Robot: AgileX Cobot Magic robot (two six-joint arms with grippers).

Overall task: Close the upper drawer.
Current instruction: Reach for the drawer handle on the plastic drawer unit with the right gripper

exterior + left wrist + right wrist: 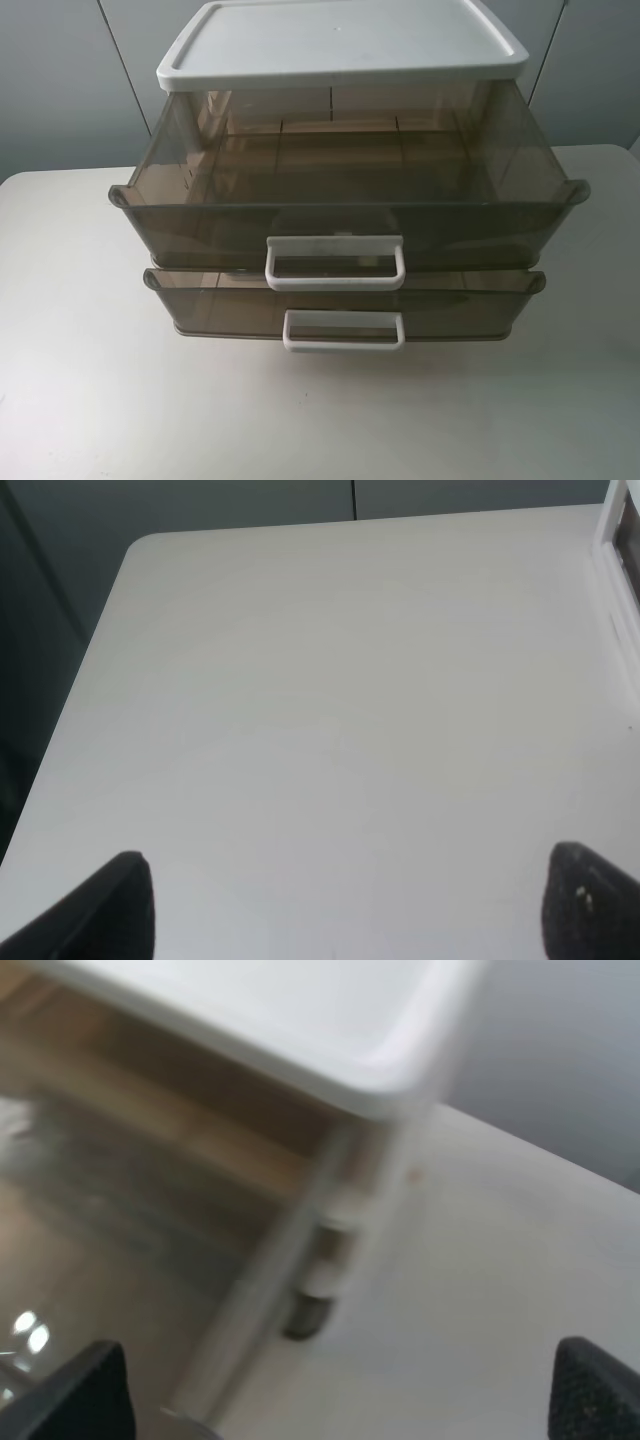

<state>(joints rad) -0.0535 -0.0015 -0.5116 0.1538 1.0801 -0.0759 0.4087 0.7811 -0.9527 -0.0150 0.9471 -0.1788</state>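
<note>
The upper drawer (345, 215) is smoky-brown and translucent, and it stands pulled far out of the cabinet under the white lid (340, 40). Its white loop handle (335, 262) faces the front. Neither gripper shows in the exterior high view. In the left wrist view my left gripper (350, 910) is open and empty over bare table, with the cabinet's edge (620, 540) off to one side. In the blurred right wrist view my right gripper (340, 1395) is open and empty, close to the drawer's side wall (130, 1180) below the lid's corner (300, 1010).
The lower drawer (345, 300), shallower with its own white handle (343, 330), sticks out a little below the upper one. The cabinet stands on a white table (80, 350). The table's rounded far corner (150, 545) shows in the left wrist view.
</note>
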